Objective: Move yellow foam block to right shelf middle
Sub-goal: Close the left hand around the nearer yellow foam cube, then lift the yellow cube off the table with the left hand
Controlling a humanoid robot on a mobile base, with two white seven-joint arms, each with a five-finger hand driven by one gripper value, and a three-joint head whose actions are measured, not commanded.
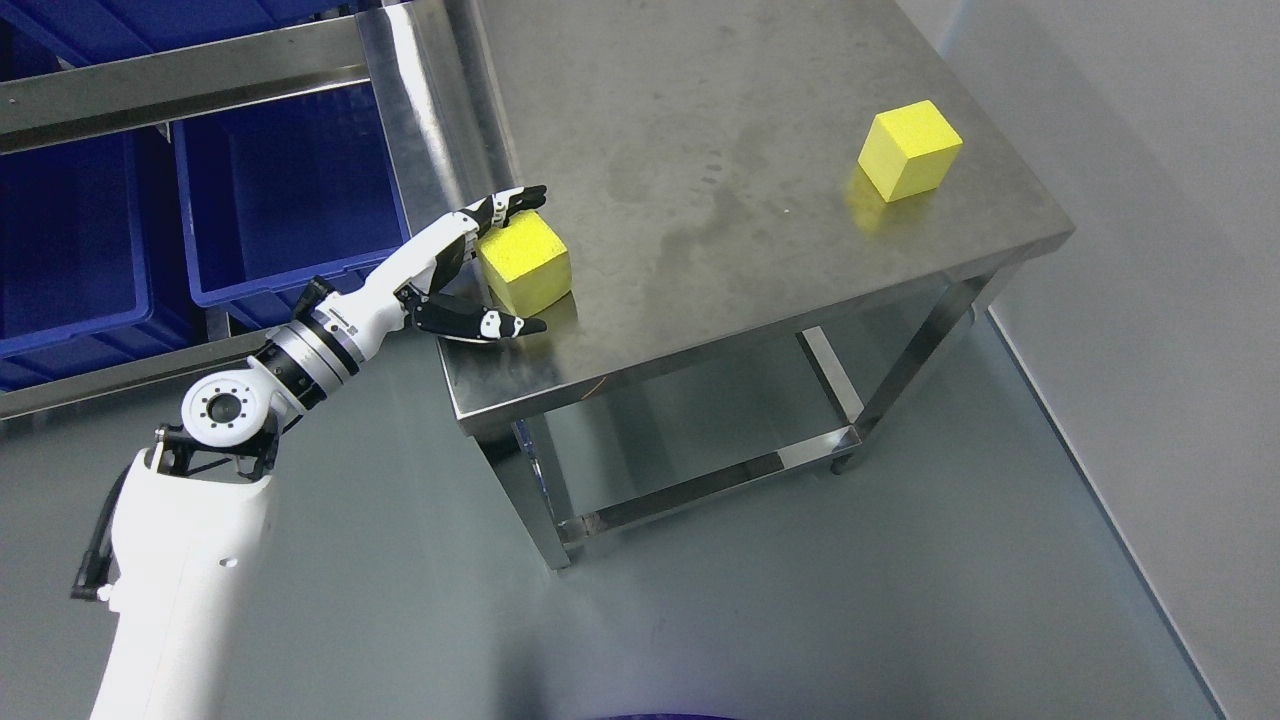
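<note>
A yellow foam block (526, 263) sits on the steel table (720, 160) near its front left corner. My left hand (515, 262) is around it: the fingers (505, 208) reach along its far side and the thumb (480, 323) lies along its near side, spread and not closed on it. A second yellow foam block (909, 150) sits near the table's right edge, apart from the hand. My right arm is out of view.
Blue plastic bins (280, 200) stand at the left behind a steel rack frame (180, 85). The table has a lower steel frame (700, 490) above the grey floor. A grey wall (1170, 250) runs along the right.
</note>
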